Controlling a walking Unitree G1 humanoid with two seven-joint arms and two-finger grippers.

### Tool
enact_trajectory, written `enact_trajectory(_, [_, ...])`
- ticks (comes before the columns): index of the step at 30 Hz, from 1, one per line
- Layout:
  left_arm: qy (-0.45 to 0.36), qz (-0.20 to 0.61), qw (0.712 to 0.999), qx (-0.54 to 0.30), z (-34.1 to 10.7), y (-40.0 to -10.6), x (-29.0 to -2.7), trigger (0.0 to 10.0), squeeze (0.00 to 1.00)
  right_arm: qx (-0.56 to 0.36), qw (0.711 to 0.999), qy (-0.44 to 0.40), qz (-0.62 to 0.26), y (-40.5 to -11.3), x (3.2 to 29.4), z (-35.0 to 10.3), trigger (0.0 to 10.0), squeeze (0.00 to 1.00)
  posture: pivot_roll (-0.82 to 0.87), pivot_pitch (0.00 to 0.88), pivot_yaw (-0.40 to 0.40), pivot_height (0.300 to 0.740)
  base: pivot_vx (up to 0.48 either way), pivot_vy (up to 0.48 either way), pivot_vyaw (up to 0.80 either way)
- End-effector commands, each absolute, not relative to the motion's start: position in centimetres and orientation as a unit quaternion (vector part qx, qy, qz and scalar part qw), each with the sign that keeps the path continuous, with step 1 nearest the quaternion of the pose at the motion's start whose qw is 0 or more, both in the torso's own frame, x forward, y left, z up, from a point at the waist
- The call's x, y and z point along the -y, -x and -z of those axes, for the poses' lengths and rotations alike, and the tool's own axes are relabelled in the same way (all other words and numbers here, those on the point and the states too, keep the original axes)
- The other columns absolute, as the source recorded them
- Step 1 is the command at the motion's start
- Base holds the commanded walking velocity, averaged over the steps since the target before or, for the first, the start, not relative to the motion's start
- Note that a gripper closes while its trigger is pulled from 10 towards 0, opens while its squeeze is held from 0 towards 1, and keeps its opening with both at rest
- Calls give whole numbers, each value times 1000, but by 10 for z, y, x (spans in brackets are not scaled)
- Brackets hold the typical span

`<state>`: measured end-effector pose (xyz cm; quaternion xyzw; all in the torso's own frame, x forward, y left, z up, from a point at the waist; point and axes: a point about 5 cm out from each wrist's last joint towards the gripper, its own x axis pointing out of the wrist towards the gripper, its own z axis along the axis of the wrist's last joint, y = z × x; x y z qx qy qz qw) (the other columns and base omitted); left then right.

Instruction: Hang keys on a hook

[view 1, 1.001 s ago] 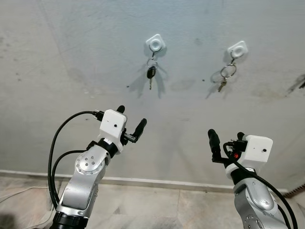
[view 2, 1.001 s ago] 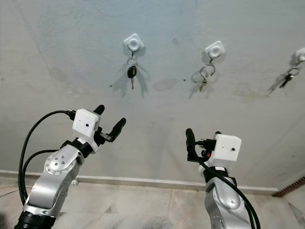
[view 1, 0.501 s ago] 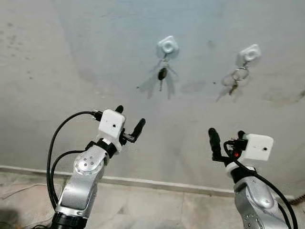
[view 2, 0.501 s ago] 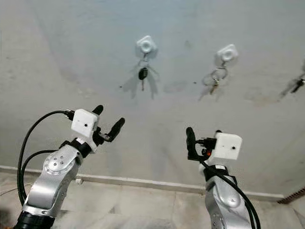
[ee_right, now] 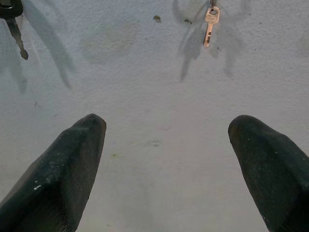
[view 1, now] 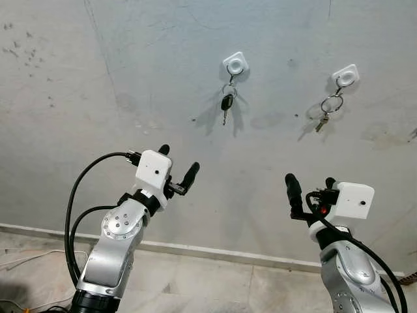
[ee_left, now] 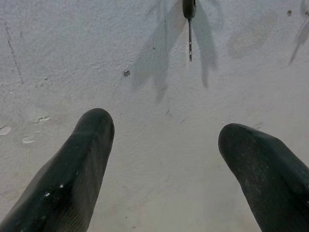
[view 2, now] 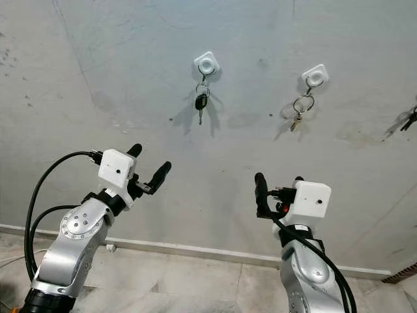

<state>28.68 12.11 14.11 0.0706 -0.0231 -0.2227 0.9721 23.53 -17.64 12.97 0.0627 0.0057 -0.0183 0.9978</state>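
Grey wall (view 1: 98,78) bears keys (view 1: 225,102) already on a hook (view 1: 235,63); left gripper (view 1: 177,169) and right gripper (view 1: 307,189), both spread and empty, look finished, needing only withdrawal.

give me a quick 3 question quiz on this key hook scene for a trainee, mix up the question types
1. True or false: the left gripper is shut on a key.
2. Multiple choice: what hangs from the left white hook? A) a brass key on a large ring B) a black-headed key C) nothing
3. Fill in: the brass key hangs from the ____ white hook of the two on the grey wall.

Key
1. False: its fingers are spread with nothing between them, and so are those of the right gripper. Both grippers are held up below the hooks.
2. B
3. right
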Motion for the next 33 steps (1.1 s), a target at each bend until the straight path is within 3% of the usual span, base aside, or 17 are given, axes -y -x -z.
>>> enact_trajectory(1, [-72, 222, 972, 25, -142, -287, -121, 10000, 0, -7, 998, -62, 18, -237, 178, -129, 10000, 0, 122, 0, -15, 740, 0, 0, 0])
enact_trajectory(33, [-70, 196, 978, 17, -140, -288, -126, 10000, 0, -13, 998, -64, 18, -235, 178, -127, 10000, 0, 120, 0, -17, 740, 0, 0, 0])
